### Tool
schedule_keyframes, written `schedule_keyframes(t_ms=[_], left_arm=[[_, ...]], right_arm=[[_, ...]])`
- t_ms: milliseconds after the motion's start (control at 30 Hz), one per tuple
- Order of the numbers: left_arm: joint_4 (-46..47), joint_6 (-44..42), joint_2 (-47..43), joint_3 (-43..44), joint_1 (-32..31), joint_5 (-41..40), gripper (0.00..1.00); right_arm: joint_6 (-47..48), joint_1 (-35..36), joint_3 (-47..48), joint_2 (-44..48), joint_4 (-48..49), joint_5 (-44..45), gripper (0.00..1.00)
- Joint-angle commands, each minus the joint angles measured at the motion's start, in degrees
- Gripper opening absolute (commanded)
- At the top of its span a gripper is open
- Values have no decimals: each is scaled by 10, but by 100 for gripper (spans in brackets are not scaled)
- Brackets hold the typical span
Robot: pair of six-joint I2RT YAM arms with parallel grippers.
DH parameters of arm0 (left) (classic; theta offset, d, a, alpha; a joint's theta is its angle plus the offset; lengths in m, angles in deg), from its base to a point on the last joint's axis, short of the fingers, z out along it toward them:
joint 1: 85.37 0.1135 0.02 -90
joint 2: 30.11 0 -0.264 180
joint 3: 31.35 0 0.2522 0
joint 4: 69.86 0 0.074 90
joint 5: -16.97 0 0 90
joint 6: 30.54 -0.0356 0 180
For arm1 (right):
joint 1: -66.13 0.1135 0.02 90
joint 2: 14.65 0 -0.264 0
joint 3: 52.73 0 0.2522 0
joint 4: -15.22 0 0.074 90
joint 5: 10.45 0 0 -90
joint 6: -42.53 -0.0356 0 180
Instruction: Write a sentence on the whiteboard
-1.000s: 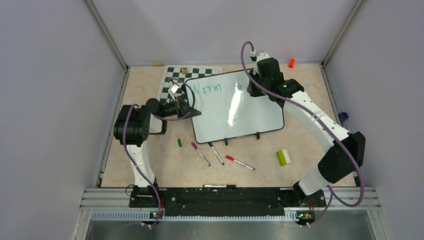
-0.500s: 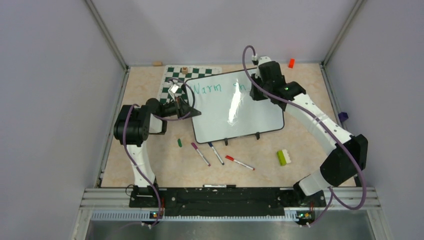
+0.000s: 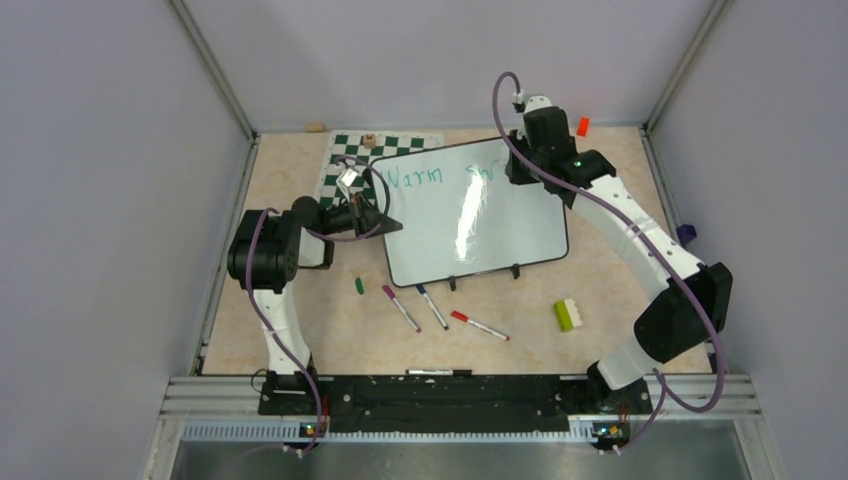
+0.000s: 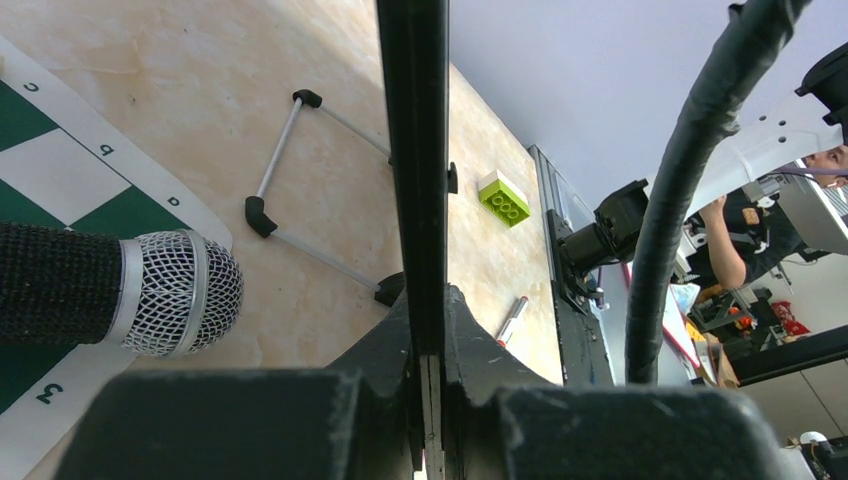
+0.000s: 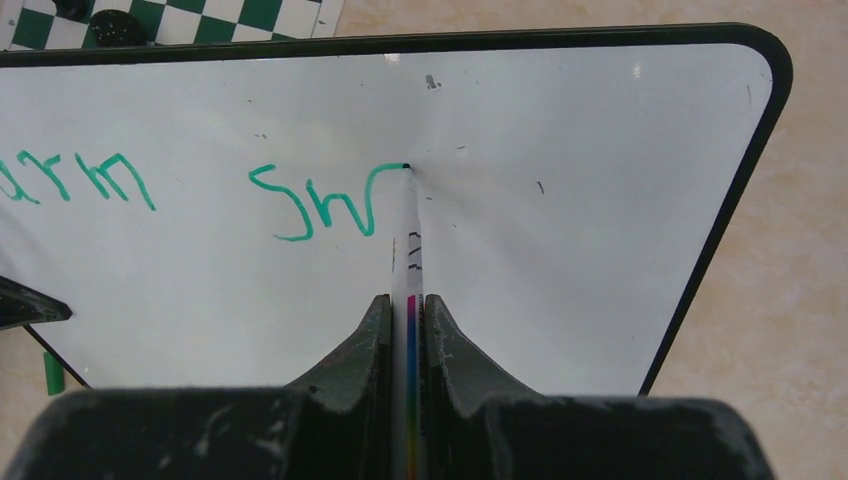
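Observation:
The whiteboard (image 3: 470,225) lies tilted on the table, black-rimmed, with two black clips on its near edge. Teal-green writing (image 3: 415,179) reads "Warm" and a partly formed second word (image 5: 325,205). My right gripper (image 3: 522,168) is shut on a white marker (image 5: 410,260) whose green tip touches the board at the end of the last stroke. My left gripper (image 3: 378,222) is shut on the whiteboard's left edge (image 4: 412,150), seen edge-on in the left wrist view. The board also fills the right wrist view (image 5: 600,200).
A green-and-white chess mat (image 3: 345,150) lies behind the board. Spare markers (image 3: 432,307) and a green cap (image 3: 359,285) lie in front of it. A green-white brick (image 3: 567,315) sits at right, an orange block (image 3: 583,126) at the back. A microphone (image 4: 150,290) shows in the left wrist view.
My right gripper has moved right along the top line with the marker, adding strokes to the second word. The left arm has not moved.

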Motion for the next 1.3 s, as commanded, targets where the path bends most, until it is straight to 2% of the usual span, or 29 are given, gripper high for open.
schedule_keyframes(t_ms=[0,300,933,1267], left_arm=[[63,-29,-5,10,16,-14,0],[63,-29,-5,9,16,-15,0],[63,-30,-4,9,15,-14,0],[63,-30,-5,9,16,-15,0]], right_arm=[[-2,-17,-19,25,1,24,0],[-11,-16,-93,70,1,-6,0],[-5,-25,28,54,-4,-16,0],[-5,-37,30,6,11,-11,0]])
